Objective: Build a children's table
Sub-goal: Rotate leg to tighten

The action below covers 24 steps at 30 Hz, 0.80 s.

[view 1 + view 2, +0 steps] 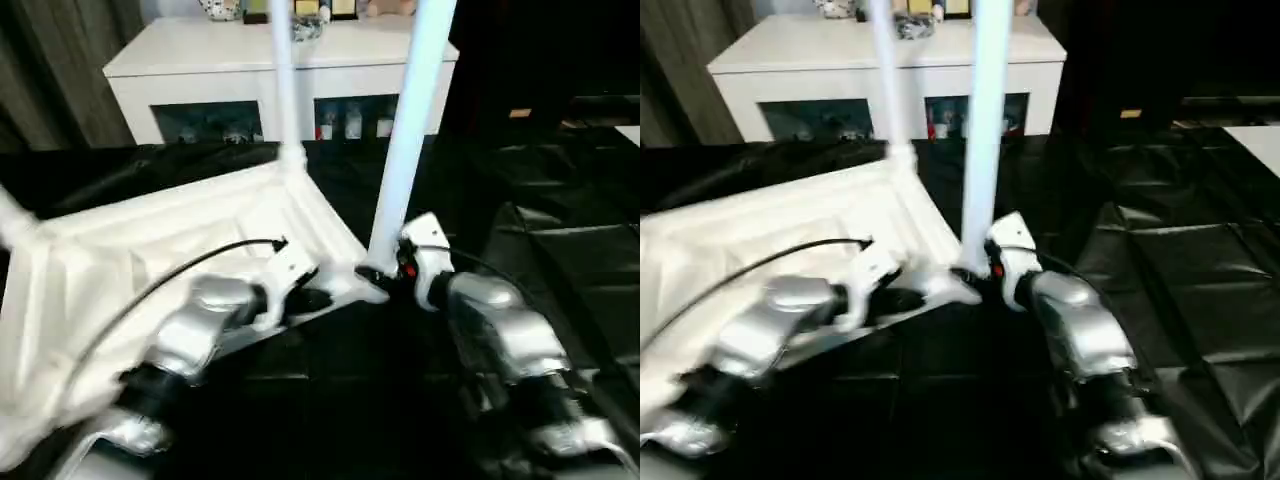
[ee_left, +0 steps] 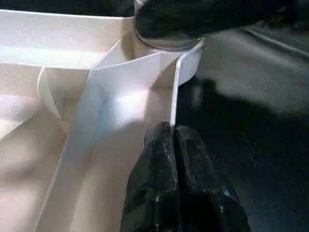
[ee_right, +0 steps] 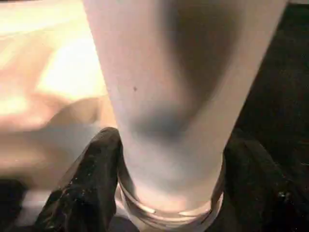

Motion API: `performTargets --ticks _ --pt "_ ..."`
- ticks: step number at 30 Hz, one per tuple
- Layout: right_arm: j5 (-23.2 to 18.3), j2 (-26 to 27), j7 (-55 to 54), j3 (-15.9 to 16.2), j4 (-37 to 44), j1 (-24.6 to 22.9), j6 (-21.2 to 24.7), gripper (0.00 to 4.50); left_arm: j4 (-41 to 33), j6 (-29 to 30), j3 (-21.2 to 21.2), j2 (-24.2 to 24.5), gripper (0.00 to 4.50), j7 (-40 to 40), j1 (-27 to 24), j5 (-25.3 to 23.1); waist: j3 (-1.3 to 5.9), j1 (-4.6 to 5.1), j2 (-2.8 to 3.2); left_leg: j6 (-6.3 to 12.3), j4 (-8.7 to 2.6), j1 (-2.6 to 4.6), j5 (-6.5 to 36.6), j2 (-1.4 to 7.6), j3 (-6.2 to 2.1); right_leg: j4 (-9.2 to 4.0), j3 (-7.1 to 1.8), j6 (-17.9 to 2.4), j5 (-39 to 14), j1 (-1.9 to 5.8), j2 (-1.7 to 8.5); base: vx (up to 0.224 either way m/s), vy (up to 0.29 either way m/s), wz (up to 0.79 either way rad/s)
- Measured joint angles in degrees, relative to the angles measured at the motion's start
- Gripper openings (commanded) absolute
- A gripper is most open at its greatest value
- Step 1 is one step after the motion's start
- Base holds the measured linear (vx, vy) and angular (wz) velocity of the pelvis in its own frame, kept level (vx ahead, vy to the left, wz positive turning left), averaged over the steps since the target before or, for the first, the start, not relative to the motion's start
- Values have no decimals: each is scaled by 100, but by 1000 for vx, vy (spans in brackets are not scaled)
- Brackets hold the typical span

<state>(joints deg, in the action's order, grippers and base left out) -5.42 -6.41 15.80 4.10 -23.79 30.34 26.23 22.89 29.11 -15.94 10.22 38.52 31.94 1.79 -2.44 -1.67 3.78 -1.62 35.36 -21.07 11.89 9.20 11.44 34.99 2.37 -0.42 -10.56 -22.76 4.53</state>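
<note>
Black floor sheet (image 1: 560,230) | left gripper (image 2: 171,145) pinched on tabletop (image 1: 150,260) rim | right gripper (image 3: 169,159) clasps near leg (image 1: 405,140) at corner socket | far leg (image 1: 285,80) standing | white cabinet (image 1: 200,60) behind | step: seating leg; next: press and twist home.

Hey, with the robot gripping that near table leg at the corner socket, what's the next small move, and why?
Probably twist or press the near leg deeper into the corner socket. The right gripper has a finger on each side of its base, the left gripper pinches the tabletop rim beside it, steadying it, and the leg's base sits at the socket mouth.
</note>
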Motion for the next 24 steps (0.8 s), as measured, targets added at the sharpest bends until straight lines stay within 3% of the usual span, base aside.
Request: performTargets --ticks 4,10,11,12,15,16,19,21,24 --pt "130 309 -911 -200 -630 399 -214 267 416 -45 44 -425 0 -625 254 -53 3 -14 2 0 -2 -4 0 -1 -2 -6 1 0 0 3 0 0 0 0" --pt "159 374 -1005 -294 -972 586 -420 267 489 -77 44 -506 0 -766 310 -102 7 -19 8 0 -7 -5 0 -1 -4 -5 3 1 0 5 0 0 0 0" --pt "157 372 -920 -315 -1018 585 -516 323 473 -76 33 -476 0 -747 309 -100 7 -16 8 0 -8 -6 0 -1 -5 -5 4 2 -1 3 0 0 0 0" --pt "158 364 -851 -314 -1028 574 -579 337 451 -74 21 -442 0 -706 309 -100 7 -16 8 0 -10 -10 0 -1 -5 -5 5 2 -1 -1 0 0 0 0" --pt "126 303 -446 -260 -1020 523 -688 343 409 -78 -20 -290 0 -600 308 -106 6 22 8 0 -15 -10 0 0 -6 -5 8 2 0 -10 0 0 0 0" --pt "101 243 -271 -216 -1006 497 -698 372 365 -69 -47 -212 0 -521 306 -111 6 40 7 0 -16 -10 0 1 -9 -5 11 2 0 -13 0 0 0 0" --pt "-14 -76 454 -53 -787 349 -679 386 126 -29 -127 101 0 -146 212 -136 3 107 4 -1 -38 -9 0 2 -13 -5 18 3 -1 -25 -2 0 0 0" --pt "-64 -305 928 98 -655 281 -676 414 -36 -9 -180 281 0 94 158 -131 2 115 7 -1 -49 -12 0 3 -13 -6 22 6 -3 -34 -3 0 0 0" --pt "-158 -745 1857 307 -180 130 -694 414 -312 -15 -268 616 0 549 24 -63 2 103 7 -2 -64 -12 0 10 -13 -10 29 17 -11 -37 -7 0 0 0"
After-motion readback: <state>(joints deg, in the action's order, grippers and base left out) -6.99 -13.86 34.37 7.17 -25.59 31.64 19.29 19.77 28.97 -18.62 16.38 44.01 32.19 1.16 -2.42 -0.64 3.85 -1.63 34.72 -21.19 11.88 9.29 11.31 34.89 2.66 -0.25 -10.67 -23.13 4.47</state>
